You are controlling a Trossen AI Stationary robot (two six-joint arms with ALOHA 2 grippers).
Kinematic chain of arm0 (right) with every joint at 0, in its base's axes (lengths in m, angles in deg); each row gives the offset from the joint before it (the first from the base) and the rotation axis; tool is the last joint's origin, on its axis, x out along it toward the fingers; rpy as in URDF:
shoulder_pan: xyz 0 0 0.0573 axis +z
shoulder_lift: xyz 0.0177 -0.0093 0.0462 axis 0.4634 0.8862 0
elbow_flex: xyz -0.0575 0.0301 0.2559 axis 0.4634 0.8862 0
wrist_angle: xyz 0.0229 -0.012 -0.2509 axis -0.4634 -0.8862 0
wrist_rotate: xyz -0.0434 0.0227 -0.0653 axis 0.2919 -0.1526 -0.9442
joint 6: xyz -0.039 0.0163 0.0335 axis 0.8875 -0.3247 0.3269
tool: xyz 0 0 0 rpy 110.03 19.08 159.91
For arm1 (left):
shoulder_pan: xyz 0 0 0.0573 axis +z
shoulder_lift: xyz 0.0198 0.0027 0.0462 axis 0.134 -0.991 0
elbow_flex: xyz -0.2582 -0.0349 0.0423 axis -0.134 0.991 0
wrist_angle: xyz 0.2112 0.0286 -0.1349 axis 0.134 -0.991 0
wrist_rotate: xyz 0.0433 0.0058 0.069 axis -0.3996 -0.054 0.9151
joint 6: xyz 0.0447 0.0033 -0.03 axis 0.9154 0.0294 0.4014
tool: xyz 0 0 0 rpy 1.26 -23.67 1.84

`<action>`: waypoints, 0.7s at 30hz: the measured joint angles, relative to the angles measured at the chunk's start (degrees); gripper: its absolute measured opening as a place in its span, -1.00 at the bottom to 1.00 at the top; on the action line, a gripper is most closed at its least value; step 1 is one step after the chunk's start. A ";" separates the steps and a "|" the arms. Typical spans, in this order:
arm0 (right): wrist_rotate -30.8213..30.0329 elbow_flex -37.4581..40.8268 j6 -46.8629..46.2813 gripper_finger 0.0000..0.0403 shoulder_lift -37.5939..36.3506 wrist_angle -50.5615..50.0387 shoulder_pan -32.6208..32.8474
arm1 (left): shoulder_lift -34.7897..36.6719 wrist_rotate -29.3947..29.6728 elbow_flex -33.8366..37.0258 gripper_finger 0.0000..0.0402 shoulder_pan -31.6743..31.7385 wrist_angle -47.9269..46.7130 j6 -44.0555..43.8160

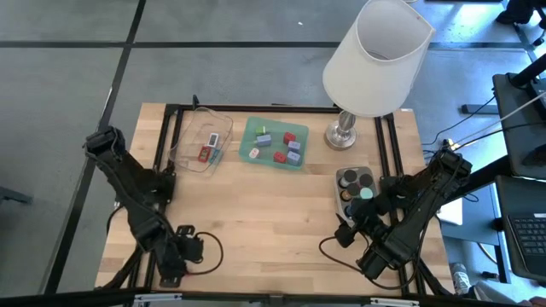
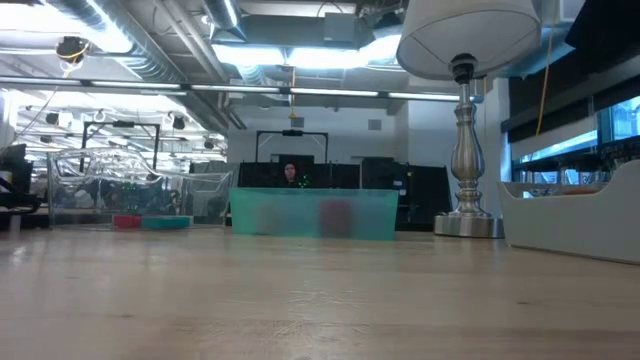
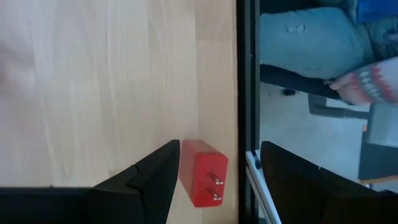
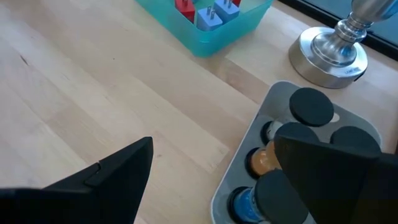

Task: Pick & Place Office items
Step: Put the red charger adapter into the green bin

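A red block [image 3: 204, 174] with two metal prongs lies on the table beside the black rail at the near edge. My left gripper [image 3: 221, 149], at the near left [image 1: 183, 249], hangs above it, open, one finger showing on each side of it. My right gripper [image 4: 214, 146] stands open at the near end of the grey tray [image 1: 341, 189], with nothing between its fingers. That tray holds black round caps [image 4: 312, 106] and a mint-green one [image 1: 365, 194]. The green tray [image 1: 273, 160] holds red, blue and lavender blocks. The clear tray [image 1: 192, 141] holds flat red and teal rectangles.
A big lamp with a white shade [image 1: 375, 55] stands on a metal foot [image 1: 343, 132] at the far right, next to the grey tray. Black frame rails run along the table's edges. Bare wood lies between the two arms. A person's legs show beyond the near edge.
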 joint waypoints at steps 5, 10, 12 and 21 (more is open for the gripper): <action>-0.02 0.00 0.00 0.69 0.02 0.24 0.01 | 0.00 2.76 0.00 0.10 -2.23 0.10 -7.59; -1.01 0.00 1.31 0.69 0.02 0.23 -0.05 | -1.38 9.58 0.00 0.10 -6.62 3.88 -13.55; -2.51 0.00 1.27 0.69 0.02 0.32 -0.05 | -2.78 11.10 0.00 0.10 -8.15 5.84 -13.02; -2.52 0.01 1.32 0.69 0.02 4.43 -0.05 | -11.32 12.12 -0.23 0.10 -11.60 5.56 -5.62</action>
